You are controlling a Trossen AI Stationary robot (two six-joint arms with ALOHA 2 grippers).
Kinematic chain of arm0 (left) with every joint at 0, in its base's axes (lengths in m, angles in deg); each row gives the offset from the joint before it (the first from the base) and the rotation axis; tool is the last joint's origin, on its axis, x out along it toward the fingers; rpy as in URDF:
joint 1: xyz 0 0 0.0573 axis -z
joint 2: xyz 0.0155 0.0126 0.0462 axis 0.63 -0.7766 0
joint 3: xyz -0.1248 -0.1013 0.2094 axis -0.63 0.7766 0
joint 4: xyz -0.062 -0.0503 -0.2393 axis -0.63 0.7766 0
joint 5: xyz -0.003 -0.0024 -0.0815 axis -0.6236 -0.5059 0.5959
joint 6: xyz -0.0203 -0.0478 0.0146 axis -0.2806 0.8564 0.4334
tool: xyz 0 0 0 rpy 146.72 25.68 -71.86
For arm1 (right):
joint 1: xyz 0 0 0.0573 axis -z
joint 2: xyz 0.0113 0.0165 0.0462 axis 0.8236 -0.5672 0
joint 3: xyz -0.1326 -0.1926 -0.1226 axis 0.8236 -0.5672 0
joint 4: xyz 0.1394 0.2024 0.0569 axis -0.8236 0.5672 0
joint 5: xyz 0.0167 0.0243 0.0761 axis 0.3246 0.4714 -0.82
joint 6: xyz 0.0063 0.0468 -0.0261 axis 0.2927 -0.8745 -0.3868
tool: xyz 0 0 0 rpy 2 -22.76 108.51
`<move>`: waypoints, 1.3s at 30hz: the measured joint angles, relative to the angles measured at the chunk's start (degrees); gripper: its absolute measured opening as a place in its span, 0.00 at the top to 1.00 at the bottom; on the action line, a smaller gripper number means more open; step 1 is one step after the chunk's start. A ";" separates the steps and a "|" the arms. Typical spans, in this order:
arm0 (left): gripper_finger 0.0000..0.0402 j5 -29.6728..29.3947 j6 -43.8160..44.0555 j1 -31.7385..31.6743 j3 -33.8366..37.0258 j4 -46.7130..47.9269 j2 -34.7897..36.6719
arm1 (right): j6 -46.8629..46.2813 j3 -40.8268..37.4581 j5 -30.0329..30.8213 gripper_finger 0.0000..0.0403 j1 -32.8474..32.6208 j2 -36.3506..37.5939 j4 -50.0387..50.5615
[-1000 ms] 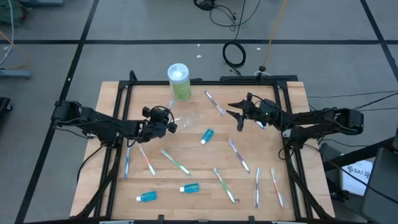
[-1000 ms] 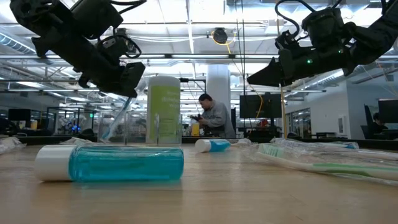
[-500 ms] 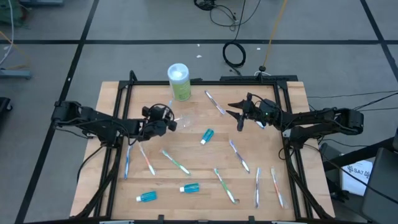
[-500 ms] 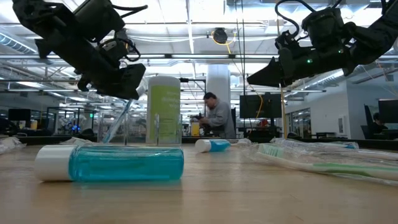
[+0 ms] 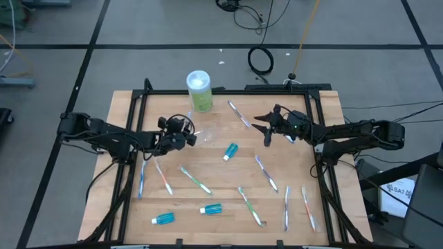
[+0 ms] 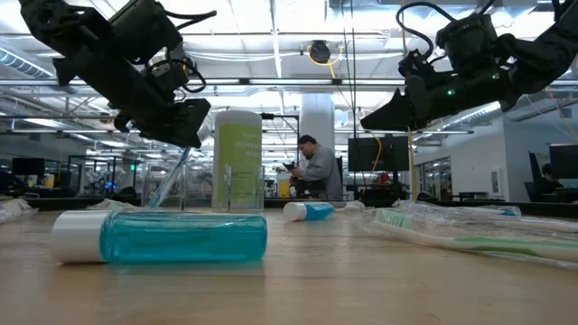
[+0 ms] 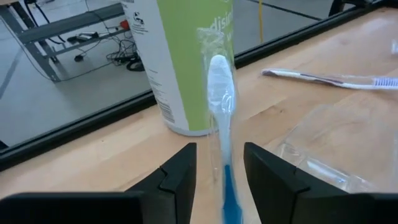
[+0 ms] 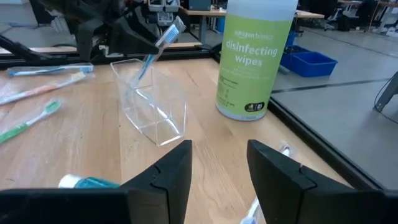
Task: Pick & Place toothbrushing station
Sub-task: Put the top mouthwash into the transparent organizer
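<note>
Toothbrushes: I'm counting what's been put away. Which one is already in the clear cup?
The blue-handled toothbrush leaning in the clear cup, just in front of the left gripper. It stands with bristles up; all the others lie flat on the table.

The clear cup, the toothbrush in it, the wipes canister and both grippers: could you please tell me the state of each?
Clear cup: upright, one brush inside.
Blue toothbrush: leaning in cup, bristles up.
Wipes canister: upright, lid shut.
Left gripper: open, straddling the brush.
Right gripper: open, empty.

Between my black fingers (image 7: 180,180): a blue-and-white toothbrush (image 7: 222,118). The wipes canister (image 8: 254,59) is lime green, white-lidded. The cup (image 8: 149,102) is clear.
</note>
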 joint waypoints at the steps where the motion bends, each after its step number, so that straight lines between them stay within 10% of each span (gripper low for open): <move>1: 0.65 0.03 -0.11 0.00 0.00 0.03 0.49 | 0.00 -0.01 0.00 0.64 0.00 0.00 0.19; 20: 0.65 4.09 -5.66 3.94 -0.09 -3.27 10.34 | 0.00 -0.01 -0.01 0.64 -0.01 0.00 4.35; 39: 0.65 29.67 -8.91 5.22 -0.13 -25.81 0.20 | 0.00 0.00 0.00 0.64 -0.02 0.00 4.16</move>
